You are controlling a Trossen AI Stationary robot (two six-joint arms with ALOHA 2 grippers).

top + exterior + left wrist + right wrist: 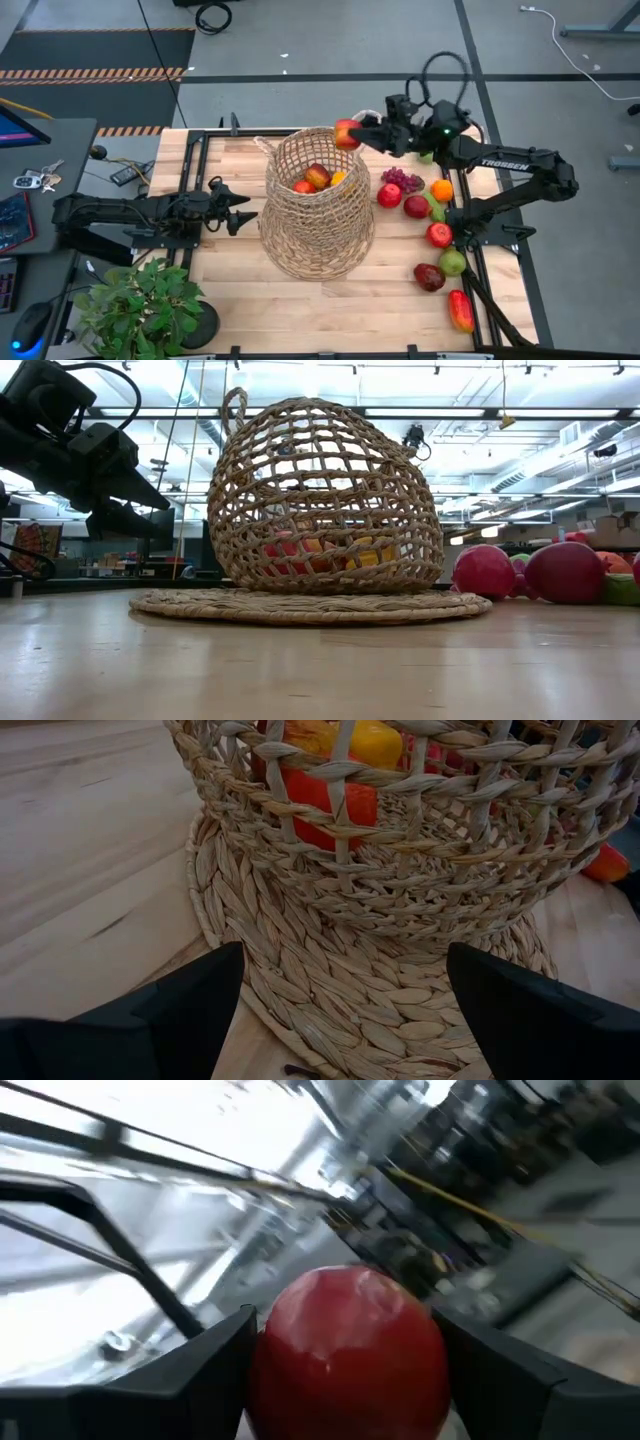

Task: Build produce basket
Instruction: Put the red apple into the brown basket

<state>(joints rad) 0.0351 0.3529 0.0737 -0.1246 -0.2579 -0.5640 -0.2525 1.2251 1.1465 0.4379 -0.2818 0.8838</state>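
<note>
At about nine o'clock of the wicker basket (318,205), the left gripper (335,1005) waits low with its fingers spread wide and empty, aimed at the basket's woven base mat (330,990). Inside the basket lie a few pieces of produce (318,178), while more produce (432,215) sits scattered on the table from three to five o'clock. Farthest, at one o'clock, the right gripper (352,133) clenches a red apple (345,133) just over the rim; released there, the apple could strike the weave and roll off outside.

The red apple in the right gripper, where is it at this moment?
In the high view the red apple sits in the right gripper, held just at the right rim of the basket.
</note>
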